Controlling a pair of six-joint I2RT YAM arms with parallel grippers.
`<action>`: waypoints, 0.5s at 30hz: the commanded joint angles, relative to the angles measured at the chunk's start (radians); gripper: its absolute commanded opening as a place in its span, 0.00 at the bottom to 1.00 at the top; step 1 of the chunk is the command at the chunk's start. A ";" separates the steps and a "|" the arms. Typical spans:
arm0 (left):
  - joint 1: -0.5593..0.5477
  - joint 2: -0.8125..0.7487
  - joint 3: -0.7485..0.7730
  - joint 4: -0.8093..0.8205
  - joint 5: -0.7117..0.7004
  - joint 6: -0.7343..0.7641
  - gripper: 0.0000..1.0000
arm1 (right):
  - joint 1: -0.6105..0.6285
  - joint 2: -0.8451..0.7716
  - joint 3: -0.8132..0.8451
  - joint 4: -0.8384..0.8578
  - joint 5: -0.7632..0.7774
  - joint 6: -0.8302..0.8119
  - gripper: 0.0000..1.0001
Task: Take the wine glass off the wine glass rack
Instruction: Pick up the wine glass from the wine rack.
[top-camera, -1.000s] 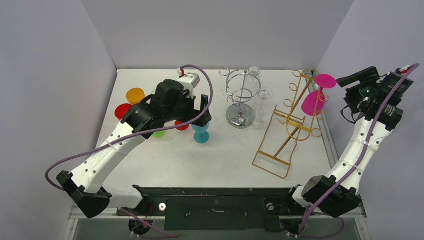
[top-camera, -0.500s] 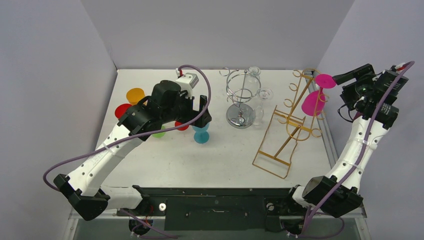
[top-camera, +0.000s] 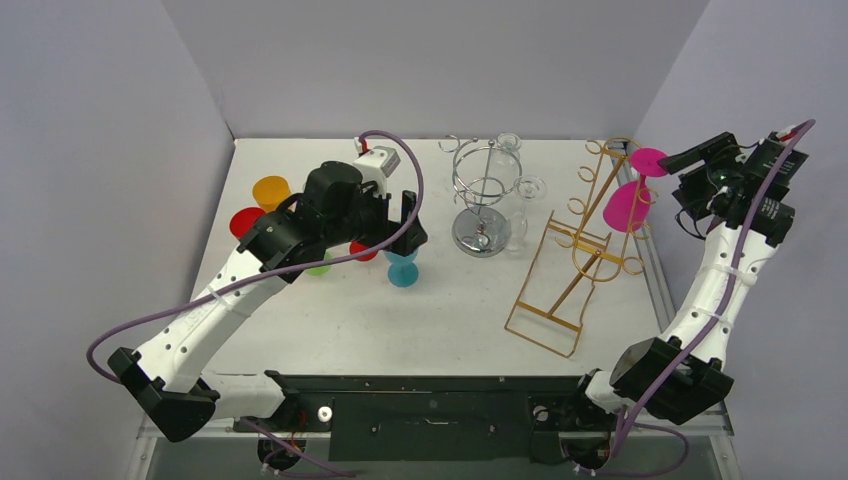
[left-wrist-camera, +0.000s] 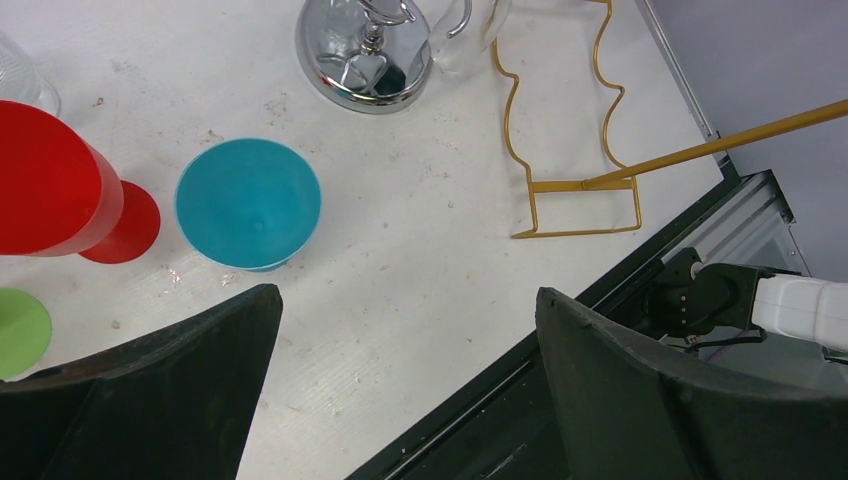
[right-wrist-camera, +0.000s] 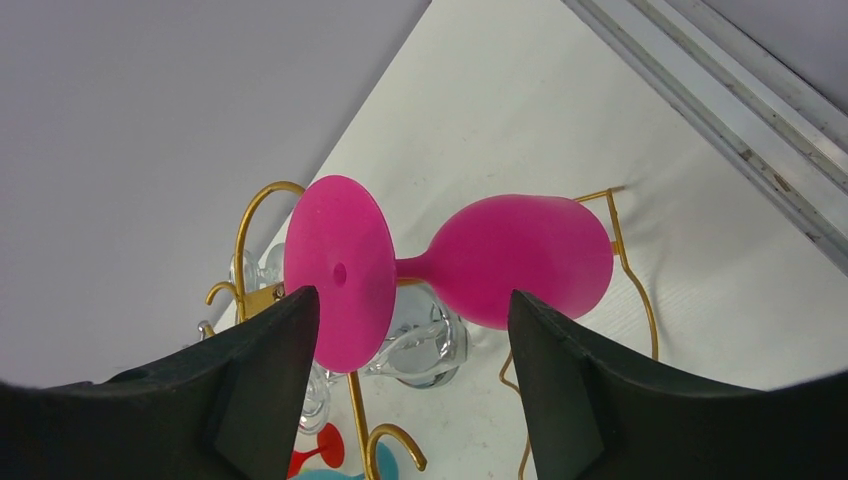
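A pink wine glass (top-camera: 629, 203) hangs upside down on the gold wire rack (top-camera: 575, 255) at the right of the table; its round foot (top-camera: 650, 161) sits at the rack's top. In the right wrist view the pink glass (right-wrist-camera: 525, 258) lies sideways just beyond my fingers, its foot (right-wrist-camera: 338, 272) near the left one. My right gripper (top-camera: 686, 160) is open, just right of the foot and not touching it. My left gripper (top-camera: 407, 222) is open and empty above a teal glass (top-camera: 403, 268).
A chrome rack (top-camera: 485, 195) with clear glasses stands mid-table. Red (top-camera: 244, 222), orange (top-camera: 271, 190) and green (top-camera: 319, 267) glasses stand at the left, partly under the left arm. A metal rail (top-camera: 655, 280) runs along the table's right edge. Walls close in on both sides.
My right gripper has moved left toward the pink glass's foot. The left arm has barely moved.
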 joint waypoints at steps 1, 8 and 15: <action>0.002 -0.029 -0.007 0.071 0.019 -0.009 0.96 | 0.005 0.014 0.046 0.017 -0.029 -0.019 0.63; 0.006 -0.034 -0.038 0.096 0.034 -0.015 0.96 | 0.024 0.038 0.045 0.037 -0.038 -0.003 0.56; 0.012 -0.039 -0.052 0.109 0.055 -0.018 0.96 | 0.031 0.038 0.025 0.059 -0.027 0.015 0.45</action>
